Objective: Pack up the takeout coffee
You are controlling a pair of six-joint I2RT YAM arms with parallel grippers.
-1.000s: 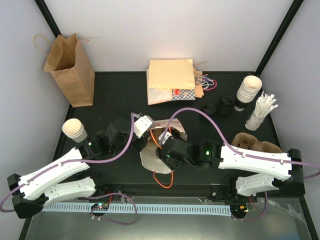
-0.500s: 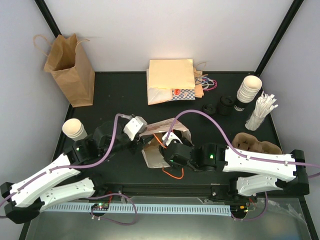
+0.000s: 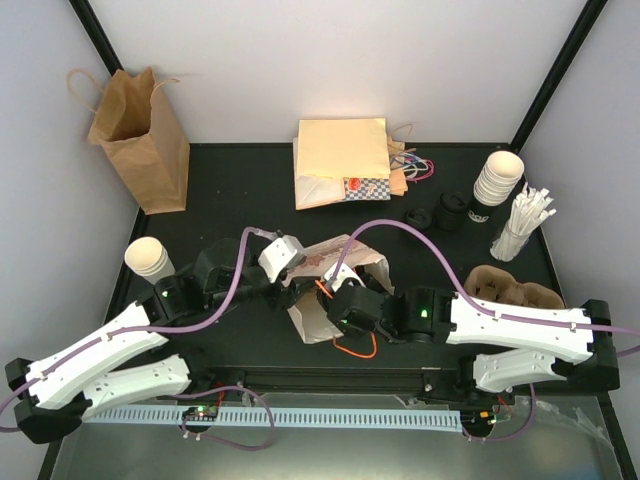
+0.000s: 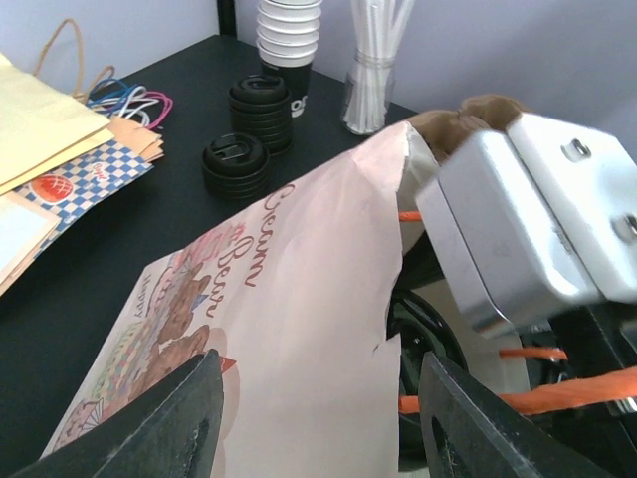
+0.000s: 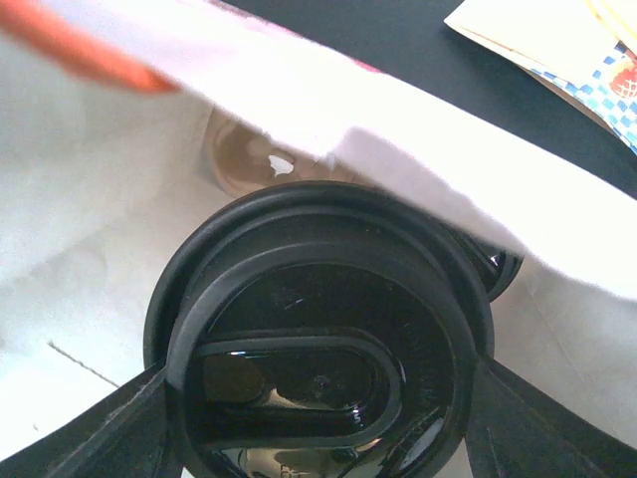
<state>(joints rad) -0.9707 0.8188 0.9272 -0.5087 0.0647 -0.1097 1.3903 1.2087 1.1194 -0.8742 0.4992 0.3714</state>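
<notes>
A matte black rectangular tabletop (image 3: 230, 190) stands between plain pale grey walls (image 3: 330, 60). Two slanted black metal frame posts (image 3: 98, 35) rise at its far corners. A white slotted plastic strip (image 3: 300, 415) lines its near edge. The light is soft and even.

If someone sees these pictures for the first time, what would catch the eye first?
The printed white paper bag standing open at the middle of the black table draws the eye first. Inside it, the right gripper holds the takeout coffee, whose black lid fills the right wrist view. A brown paper bag stands upright at the far left corner.
</notes>
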